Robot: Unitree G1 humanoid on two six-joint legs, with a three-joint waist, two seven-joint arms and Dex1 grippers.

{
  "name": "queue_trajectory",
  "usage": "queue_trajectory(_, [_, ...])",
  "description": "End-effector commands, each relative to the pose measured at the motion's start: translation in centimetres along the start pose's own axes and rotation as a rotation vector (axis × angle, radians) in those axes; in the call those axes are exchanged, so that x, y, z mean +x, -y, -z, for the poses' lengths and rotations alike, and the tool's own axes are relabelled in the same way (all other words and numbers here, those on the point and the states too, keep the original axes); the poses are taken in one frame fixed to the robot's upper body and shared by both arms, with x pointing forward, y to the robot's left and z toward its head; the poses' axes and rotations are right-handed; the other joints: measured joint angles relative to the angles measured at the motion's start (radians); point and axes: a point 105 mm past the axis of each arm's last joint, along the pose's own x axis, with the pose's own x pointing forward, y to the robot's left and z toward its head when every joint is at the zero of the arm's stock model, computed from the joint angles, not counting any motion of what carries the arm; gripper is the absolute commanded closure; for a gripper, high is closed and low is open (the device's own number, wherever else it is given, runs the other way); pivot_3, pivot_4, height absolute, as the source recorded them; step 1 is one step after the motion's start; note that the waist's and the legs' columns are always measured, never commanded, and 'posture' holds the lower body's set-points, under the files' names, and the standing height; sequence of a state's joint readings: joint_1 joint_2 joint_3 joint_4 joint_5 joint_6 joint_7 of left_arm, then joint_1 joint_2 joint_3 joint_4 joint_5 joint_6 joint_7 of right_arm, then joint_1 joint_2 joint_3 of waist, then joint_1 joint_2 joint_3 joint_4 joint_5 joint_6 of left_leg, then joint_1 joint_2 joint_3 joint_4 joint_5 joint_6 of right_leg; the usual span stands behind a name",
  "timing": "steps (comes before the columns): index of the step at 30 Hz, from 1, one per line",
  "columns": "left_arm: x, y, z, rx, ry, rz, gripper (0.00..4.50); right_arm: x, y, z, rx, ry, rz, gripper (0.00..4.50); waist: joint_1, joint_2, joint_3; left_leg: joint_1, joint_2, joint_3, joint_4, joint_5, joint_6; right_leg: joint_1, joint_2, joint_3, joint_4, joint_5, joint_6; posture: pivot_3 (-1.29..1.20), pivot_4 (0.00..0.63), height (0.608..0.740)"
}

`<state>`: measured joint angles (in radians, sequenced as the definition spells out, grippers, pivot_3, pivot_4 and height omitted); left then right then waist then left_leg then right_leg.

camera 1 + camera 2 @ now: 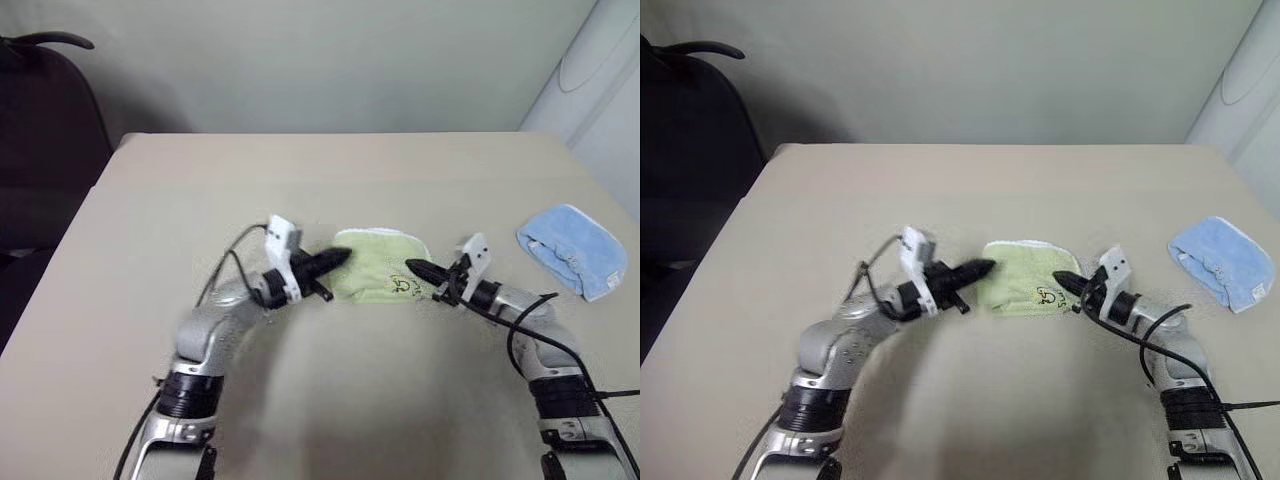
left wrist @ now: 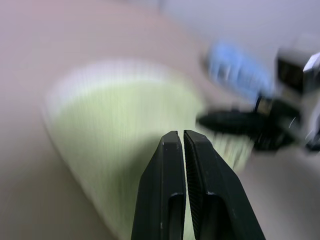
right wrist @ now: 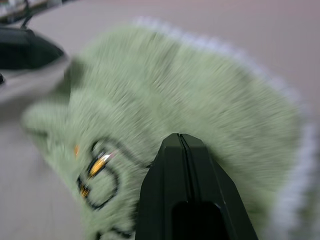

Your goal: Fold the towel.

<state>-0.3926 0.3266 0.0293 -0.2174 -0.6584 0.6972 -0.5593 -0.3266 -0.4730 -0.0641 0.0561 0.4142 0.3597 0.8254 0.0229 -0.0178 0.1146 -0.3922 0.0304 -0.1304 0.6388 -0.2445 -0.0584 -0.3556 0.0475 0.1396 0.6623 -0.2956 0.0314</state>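
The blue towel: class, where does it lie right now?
In the left eye view, the blue towel lies on the table's right side, beyond the green towel.

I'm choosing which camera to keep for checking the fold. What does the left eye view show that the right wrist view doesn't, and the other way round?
Left eye view alone: the whole table, the light blue towel lying apart at the right, a dark chair, and the right gripper from outside, at the green towel's right edge. Right wrist view alone: a close look at the dark embroidered mark and the fuzzy pile. Both: the green towel with its white edging, and the left gripper, shut.
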Motion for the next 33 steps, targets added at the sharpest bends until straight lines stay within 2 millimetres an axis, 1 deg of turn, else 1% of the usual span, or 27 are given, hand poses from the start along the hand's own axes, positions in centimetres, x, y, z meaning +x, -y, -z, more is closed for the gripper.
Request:
queue_trajectory(1, [-2.2, -0.9, -0.9, 0.048, 0.006, -0.073, 4.27, -1.1, 0.3, -2.7, -0.016, 0.067, 0.001, 4.32, 0.000, 0.000, 0.000, 0.000, 0.000, 0.000, 0.000, 0.000, 0.000, 0.000, 0.000, 0.000, 0.000, 0.000, 0.000, 0.00, 0.150, 0.740])
queue_trajectory(3, [-3.4, -1.8, -0.7, 0.039, -0.002, -0.124, 4.28, -1.5, 0.8, -2.8, 0.003, 0.056, 0.013, 3.95, 0.000, 0.000, 0.000, 0.000, 0.000, 0.000, 0.000, 0.000, 0.000, 0.000, 0.000, 0.000, 0.000, 0.000, 0.000, 0.00, 0.150, 0.740])
queue_trajectory(6, [-4.1, -2.8, 0.1, -0.018, -0.014, -0.190, 4.28, -1.9, 1.7, -2.7, 0.043, 0.042, 0.036, 3.02, 0.002, -0.001, 0.000, 0.000, 0.000, 0.000, 0.000, 0.000, 0.000, 0.000, 0.000, 0.000, 0.000, 0.000, 0.001, 0.00, 0.150, 0.740])
queue_trajectory(8, [-4.2, -2.8, 0.6, -0.027, -0.025, -0.195, 4.28, -2.0, 2.4, -2.5, 0.107, 0.040, 0.058, 2.29, 0.001, -0.001, 0.000, 0.000, 0.000, 0.000, 0.000, 0.000, 0.000, 0.000, 0.000, 0.000, 0.000, 0.000, 0.001, 0.00, 0.150, 0.740])
queue_trajectory(11, [-4.1, -2.4, 1.0, -0.044, -0.025, -0.189, 4.28, -2.0, 2.6, -2.2, 0.148, 0.014, 0.061, 1.24, 0.001, -0.001, 0.000, 0.000, 0.000, 0.000, 0.000, 0.000, 0.000, 0.000, 0.000, 0.001, 0.000, 0.000, 0.001, 0.00, 0.150, 0.740])
queue_trajectory(14, [-3.2, -2.8, 1.7, -0.188, -0.025, -0.198, 4.28, -2.1, 3.7, -2.3, 0.125, 0.008, 0.127, 0.13, 0.002, -0.001, 0.000, 0.000, 0.000, 0.000, 0.000, 0.000, 0.000, 0.000, 0.000, 0.000, 0.000, 0.000, 0.001, 0.00, 0.150, 0.740])
queue_trajectory(16, [-2.2, -3.0, 2.1, -0.325, -0.020, -0.185, 4.28, -2.0, 3.8, -2.5, 0.116, 0.019, 0.131, 0.06, 0.003, -0.001, 0.000, 0.000, -0.001, 0.000, 0.001, 0.000, 0.000, 0.000, -0.001, 0.000, 0.001, 0.000, 0.001, 0.00, 0.150, 0.740])
queue_trajectory(19, [-0.9, -2.4, 2.7, -0.442, -0.077, -0.114, 3.75, -1.7, 3.7, -3.0, 0.104, 0.044, 0.131, 0.00, 0.002, -0.001, 0.000, 0.000, 0.000, 0.000, 0.002, 0.000, 0.000, 0.000, -0.001, 0.000, 0.001, 0.000, 0.001, 0.00, 0.150, 0.740])
queue_trajectory(23, [0.0, -2.0, 3.0, -0.511, -0.122, -0.054, 2.36, -1.9, 3.9, -3.4, 0.097, 0.077, 0.157, 0.00, 0.001, -0.001, 0.000, 0.000, 0.000, 0.001, 0.001, 0.000, 0.000, -0.001, 0.000, 0.001, 0.002, 0.000, 0.001, 0.00, 0.150, 0.740])
queue_trajectory(25, [0.5, -1.9, 3.5, -0.519, -0.153, -0.042, 1.75, -2.1, 4.0, -3.6, 0.099, 0.095, 0.174, 0.00, 0.003, -0.001, 0.000, 0.000, 0.000, 0.000, 0.002, 0.000, 0.000, -0.001, 0.000, 0.001, 0.002, 0.000, 0.001, 0.00, 0.150, 0.740])
queue_trajectory(29, [2.1, -1.1, 3.9, -0.553, -0.168, 0.007, 0.32, -2.5, 4.1, -3.5, 0.103, 0.105, 0.195, 0.00, 0.005, -0.001, 0.000, 0.000, -0.001, 0.000, 0.002, 0.000, 0.000, -0.001, -0.001, 0.001, 0.002, 0.000, 0.001, 0.00, 0.150, 0.740])
queue_trajectory(30, [2.4, -1.0, 4.0, -0.557, -0.173, 0.012, 0.03, -2.5, 4.1, -3.5, 0.102, 0.105, 0.199, 0.00, 0.006, -0.001, 0.000, 0.000, -0.001, 0.000, 0.002, 0.000, 0.000, -0.001, -0.001, 0.001, 0.002, -0.001, 0.001, 0.00, 0.150, 0.740])
queue_trajectory(33, [4.2, -0.4, 4.6, -0.590, -0.187, 0.031, 0.03, -2.6, 4.1, -3.4, 0.103, 0.110, 0.212, 0.00, 0.007, -0.001, 0.000, 0.000, -0.001, 0.000, 0.003, 0.000, 0.000, -0.001, -0.001, 0.001, 0.002, -0.001, 0.001, 0.00, 0.150, 0.740])
